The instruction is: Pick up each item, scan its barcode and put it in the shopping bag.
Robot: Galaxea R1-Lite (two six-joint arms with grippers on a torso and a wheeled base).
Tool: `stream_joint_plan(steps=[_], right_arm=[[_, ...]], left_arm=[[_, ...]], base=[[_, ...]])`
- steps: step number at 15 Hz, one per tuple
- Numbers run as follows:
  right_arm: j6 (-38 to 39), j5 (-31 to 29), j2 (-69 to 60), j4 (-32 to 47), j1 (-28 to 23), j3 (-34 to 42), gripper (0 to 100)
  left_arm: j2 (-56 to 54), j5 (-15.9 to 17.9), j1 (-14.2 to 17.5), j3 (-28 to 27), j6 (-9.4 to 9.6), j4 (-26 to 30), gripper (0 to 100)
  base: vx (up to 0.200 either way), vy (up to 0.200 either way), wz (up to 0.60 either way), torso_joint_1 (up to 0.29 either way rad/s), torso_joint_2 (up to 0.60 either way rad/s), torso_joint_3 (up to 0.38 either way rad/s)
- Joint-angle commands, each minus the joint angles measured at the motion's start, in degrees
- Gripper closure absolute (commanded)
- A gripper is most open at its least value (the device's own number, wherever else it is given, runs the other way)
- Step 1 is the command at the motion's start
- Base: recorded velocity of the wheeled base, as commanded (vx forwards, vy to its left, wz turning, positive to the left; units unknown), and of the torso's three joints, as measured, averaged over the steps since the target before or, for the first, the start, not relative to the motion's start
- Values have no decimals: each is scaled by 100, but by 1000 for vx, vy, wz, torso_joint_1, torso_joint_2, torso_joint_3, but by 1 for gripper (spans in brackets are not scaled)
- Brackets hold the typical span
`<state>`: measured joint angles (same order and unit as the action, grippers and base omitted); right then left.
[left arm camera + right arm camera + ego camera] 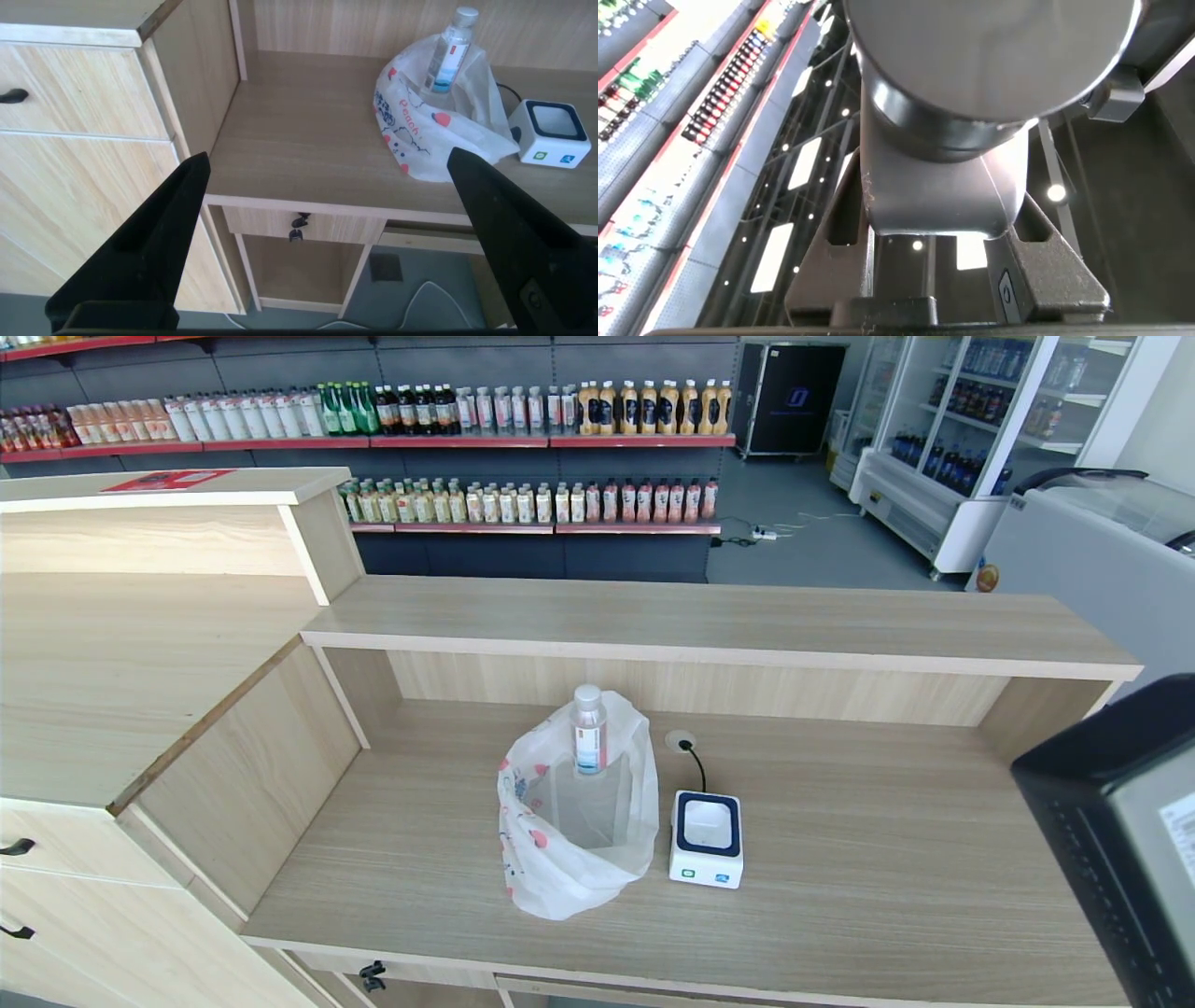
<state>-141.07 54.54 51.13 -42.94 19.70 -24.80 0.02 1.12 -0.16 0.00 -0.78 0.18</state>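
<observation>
Left gripper (327,154) is spread wide, nothing held; shopping bag (411,140) w/ bottle (450,51) is seen ahead, past desk edge (280,201). Right gripper (943,308): state can't be told.

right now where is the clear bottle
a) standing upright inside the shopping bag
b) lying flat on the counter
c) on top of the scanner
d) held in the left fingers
A: the bottle stands upright inside the shopping bag, its cap rising above the bag's rim, while the scanner beside the bag has nothing on it.
</observation>
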Motion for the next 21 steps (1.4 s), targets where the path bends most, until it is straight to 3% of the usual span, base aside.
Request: stream_joint_plan(steps=[1, 6, 8, 9, 10, 11, 12, 13, 15, 16, 19, 21], right_arm=[[1, -5, 38, -4, -1, 1, 100], [1, 4, 108, -4, 51, -8, 100], [563, -137, 618, -4, -1, -597, 100], [1336, -567, 864, 92, -282, -904, 100], [2330, -1517, 934, 708, -757, -1027, 100], [2778, -1991, 890, 1077, -924, -1045, 100], [4571, -3397, 583, 2448, -1399, -1344, 100], [5749, -3934, 424, 3212, -1794, -1511, 100], [7779, -4558, 275, 4162, -2585, -1599, 100], [8333, -4795, 266, 4452, -2823, -1537, 100], [10073, -4821, 547, 4724, -3033, -1519, 100], [10249, -4769, 653, 4751, -3016, -1256, 100]], left_arm=[[6, 2, -2, 0, -1, -1, 0], [6, 2, -2, 0, -1, -1, 0], [6, 2, -2, 0, -1, -1, 0], [6, 2, -2, 0, -1, -1, 0], [6, 2, -2, 0, -1, -1, 0], [6, 2, -2, 0, -1, -1, 0], [6, 2, -2, 0, -1, -1, 0], [6, 2, -2, 0, -1, -1, 0], [6, 2, -2, 0, -1, -1, 0], [6, 2, -2, 0, -1, -1, 0], [6, 2, -2, 0, -1, -1, 0], [6, 2, -2, 0, -1, -1, 0]], base=[[0, 0, 0, 0, 0, 0], [0, 0, 0, 0, 0, 0], [0, 0, 0, 0, 0, 0], [0, 0, 0, 0, 0, 0], [0, 0, 0, 0, 0, 0], [0, 0, 0, 0, 0, 0], [0, 0, 0, 0, 0, 0], [0, 0, 0, 0, 0, 0], [0, 0, 0, 0, 0, 0], [0, 0, 0, 0, 0, 0], [0, 0, 0, 0, 0, 0], [0, 0, 0, 0, 0, 0]])
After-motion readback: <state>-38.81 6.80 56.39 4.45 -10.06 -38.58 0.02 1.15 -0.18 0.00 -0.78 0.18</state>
